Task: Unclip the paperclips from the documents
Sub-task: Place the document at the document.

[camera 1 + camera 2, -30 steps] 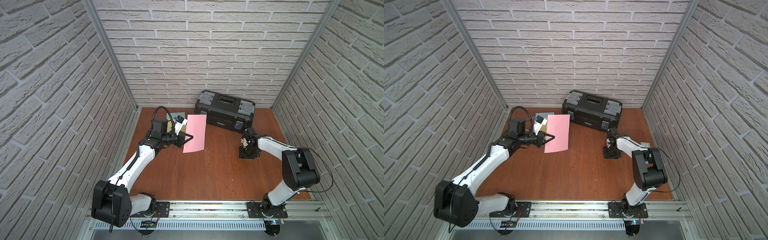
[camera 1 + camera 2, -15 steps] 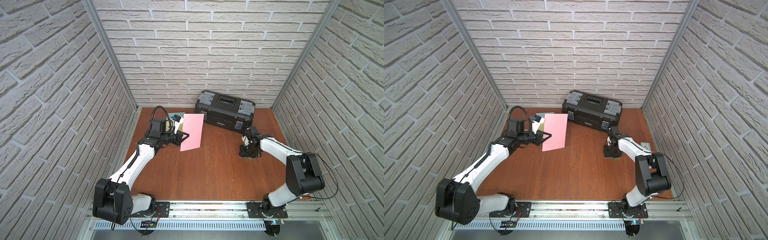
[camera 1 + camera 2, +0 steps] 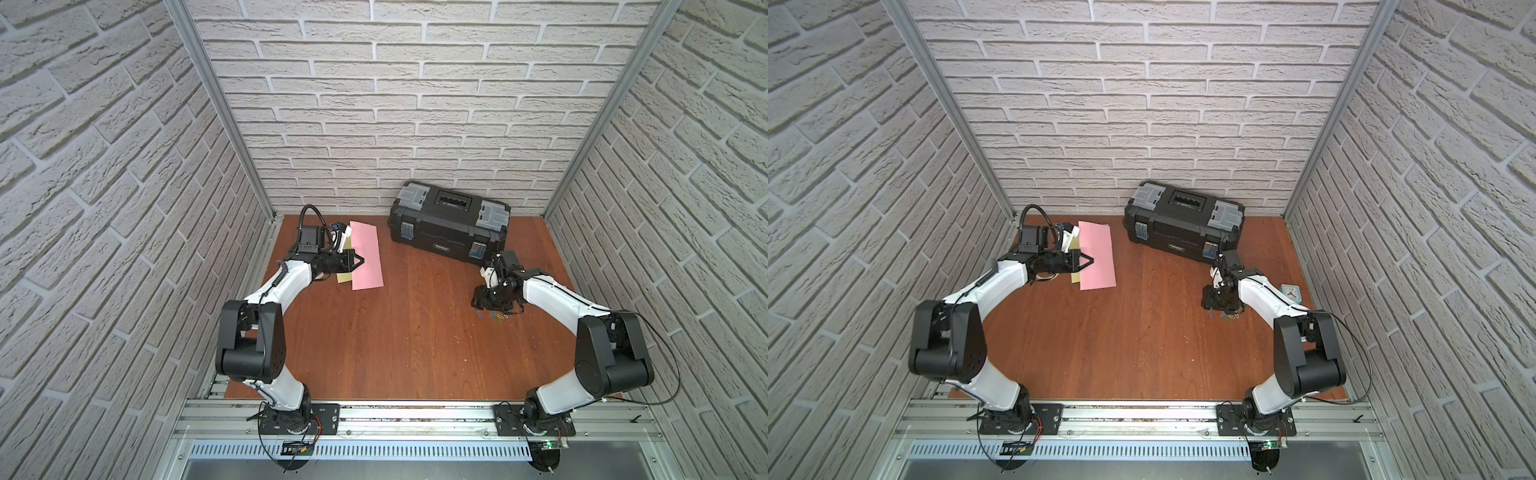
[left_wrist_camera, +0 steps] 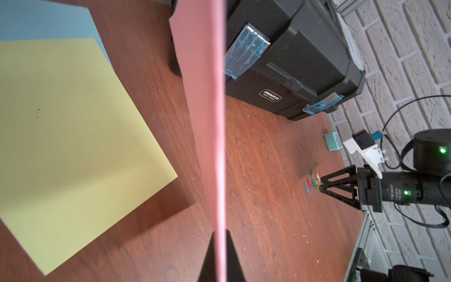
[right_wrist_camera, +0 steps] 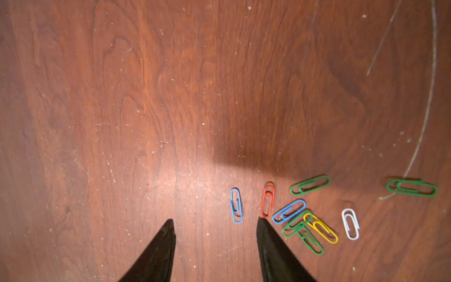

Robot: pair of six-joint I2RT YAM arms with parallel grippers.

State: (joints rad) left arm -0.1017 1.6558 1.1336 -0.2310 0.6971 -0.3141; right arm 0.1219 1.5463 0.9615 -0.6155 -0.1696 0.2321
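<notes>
Our left gripper (image 3: 360,260) is clenched on the pink sheet (image 3: 368,249), pinching it at its 9 o'clock edge. In the left wrist view both fingers (image 4: 207,261) press the paper from either side. The sheet runs away from them nearly edge-on, lifted off the table (image 3: 395,332) and casting a shadow on it.

Under it the yellow sheet (image 4: 73,146) lies flat and covers part of the blue sheet (image 4: 44,22). In both top views a yellow corner shows at the pink sheet's 7 o'clock. This stack sits at the table's 11 o'clock. The toolbox (image 3: 449,226) stands at the pink sheet's 2 o'clock, against the back wall.

Our right gripper (image 5: 215,220) is released, its jaws spread with only bare wood between them. It points down at the table's 3 o'clock side.

The clips (image 5: 289,211) lie loose on the wood there, well apart from the sheets. In a top view they show at the gripper's 6 o'clock (image 3: 494,318). In the right wrist view the red clip (image 5: 268,201) ends just beside one fingertip (image 5: 262,225), and a blue clip (image 5: 236,205) lies next to it. Blue, green and yellow ones overlap in a small heap past them. A white clip (image 5: 350,224) lies near the heap and a green clip (image 5: 412,187) farther out.

The teal clock (image 3: 1290,291) sits at the right gripper's 3 o'clock, near the side wall.
</notes>
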